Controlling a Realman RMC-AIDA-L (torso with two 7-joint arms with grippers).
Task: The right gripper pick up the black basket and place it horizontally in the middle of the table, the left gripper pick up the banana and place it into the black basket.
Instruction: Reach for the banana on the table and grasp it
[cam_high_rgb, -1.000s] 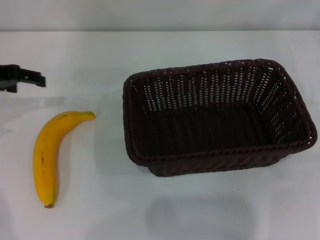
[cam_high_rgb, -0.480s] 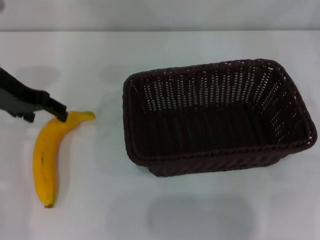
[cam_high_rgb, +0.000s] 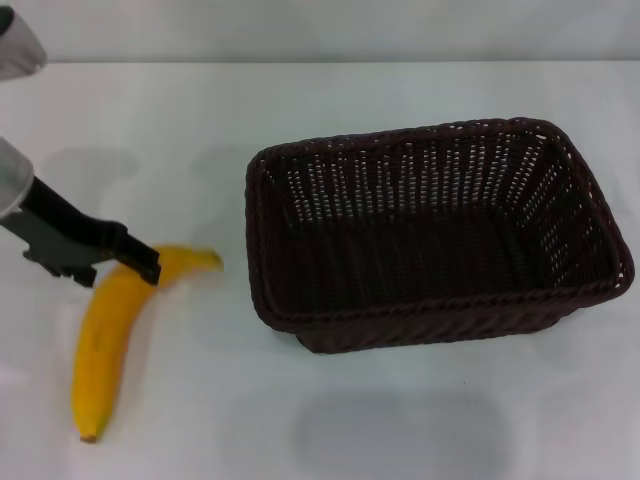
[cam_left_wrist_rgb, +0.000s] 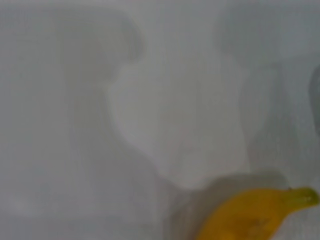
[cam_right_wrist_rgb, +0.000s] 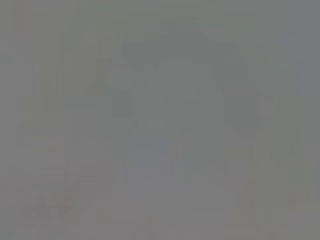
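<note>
The left gripper (cam_high_rgb: 135, 262) reaches in from the left edge of the table (cam_high_rgb: 330, 110), its black fingers over the stem half of the banana (cam_high_rgb: 112, 336), the tip lying right against the yellow skin just short of the greenish stem. Those fingers are spread wide, not pressed together on the fruit, though from the head view they read as one dark bar, and the left wrist view shows only the banana's stem end (cam_left_wrist_rgb: 260, 212) low in frame against bare white table, no fingers at all. Coming in near the stem end makes sense to me: the fruit is slim there and easier to straddle. The banana lies on the table with its stem toward the black basket (cam_high_rgb: 435, 232) and its brown end toward the near edge, well clear of the basket's left wall. The basket sits upright, its long side across the table, roughly mid-table and a little toward the right, mouth open and nothing in it — so I'd judge the basket half of the job done and the banana pickup the step in hand. The right gripper is nowhere in the head view, and its wrist view is a featureless grey, so I take that arm as parked out of sight.
</note>
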